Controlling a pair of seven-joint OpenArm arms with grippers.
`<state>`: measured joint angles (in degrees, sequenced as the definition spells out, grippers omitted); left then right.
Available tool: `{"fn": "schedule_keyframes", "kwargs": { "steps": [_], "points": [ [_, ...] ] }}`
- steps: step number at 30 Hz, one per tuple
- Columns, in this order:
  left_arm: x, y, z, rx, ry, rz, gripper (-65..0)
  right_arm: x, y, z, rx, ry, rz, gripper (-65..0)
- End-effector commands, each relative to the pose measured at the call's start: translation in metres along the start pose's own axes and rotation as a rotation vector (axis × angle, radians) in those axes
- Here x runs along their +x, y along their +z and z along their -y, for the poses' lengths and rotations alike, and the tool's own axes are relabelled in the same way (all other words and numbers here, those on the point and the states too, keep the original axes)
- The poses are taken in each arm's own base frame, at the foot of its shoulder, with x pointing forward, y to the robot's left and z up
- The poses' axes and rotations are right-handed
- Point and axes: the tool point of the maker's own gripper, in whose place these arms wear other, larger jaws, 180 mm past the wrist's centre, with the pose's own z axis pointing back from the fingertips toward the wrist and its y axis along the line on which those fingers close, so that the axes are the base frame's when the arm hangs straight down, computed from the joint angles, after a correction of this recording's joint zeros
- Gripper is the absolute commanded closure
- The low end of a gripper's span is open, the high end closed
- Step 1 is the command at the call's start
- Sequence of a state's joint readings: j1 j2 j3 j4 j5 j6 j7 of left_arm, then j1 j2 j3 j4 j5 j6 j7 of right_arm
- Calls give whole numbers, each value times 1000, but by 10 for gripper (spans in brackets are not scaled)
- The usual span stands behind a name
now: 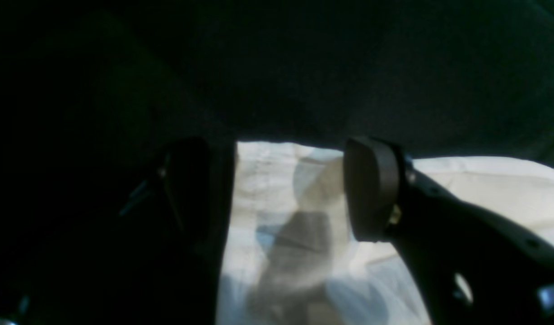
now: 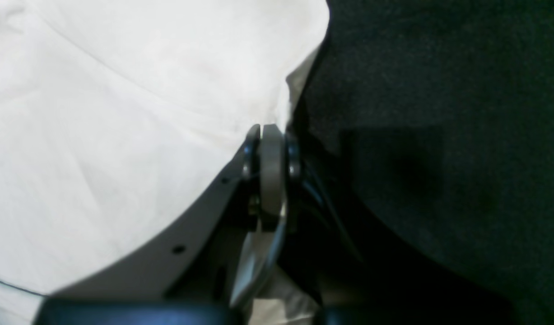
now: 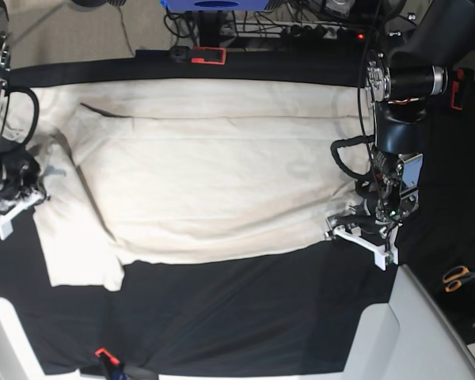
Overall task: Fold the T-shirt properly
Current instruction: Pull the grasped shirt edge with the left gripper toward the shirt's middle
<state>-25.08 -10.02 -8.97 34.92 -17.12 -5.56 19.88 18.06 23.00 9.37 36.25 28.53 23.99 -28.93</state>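
We see two dark arms. The left arm (image 3: 401,87) is black with a silver ring band at one joint, and black cables loop down its side. Its end effector (image 1: 288,189) has black fingers (image 1: 371,189) with rounded matte pads, screw holes along the bracket and a brass-coloured fastener; white bracket parts show at its tip. The right end effector (image 2: 270,135) has grey pads on black mounts, thin black cables beside it, and a grey finger body with small holes.
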Motion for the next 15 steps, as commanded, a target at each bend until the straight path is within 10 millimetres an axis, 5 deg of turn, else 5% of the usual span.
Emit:
{"fn": "schedule_keyframes", "kwargs": {
  "steps": [1, 11, 15],
  "points": [
    [4, 0, 3, -9, 6, -14, -456, 25, 8, 5, -3, 7, 57, -6],
    [7, 3, -2, -56, 187, 0, -453, 29, 8, 5, -3, 6, 82, -6],
    [2, 4, -6, -50, 193, -7, -359, 29, 8, 5, -4, 4, 86, -6]
  ]
}}
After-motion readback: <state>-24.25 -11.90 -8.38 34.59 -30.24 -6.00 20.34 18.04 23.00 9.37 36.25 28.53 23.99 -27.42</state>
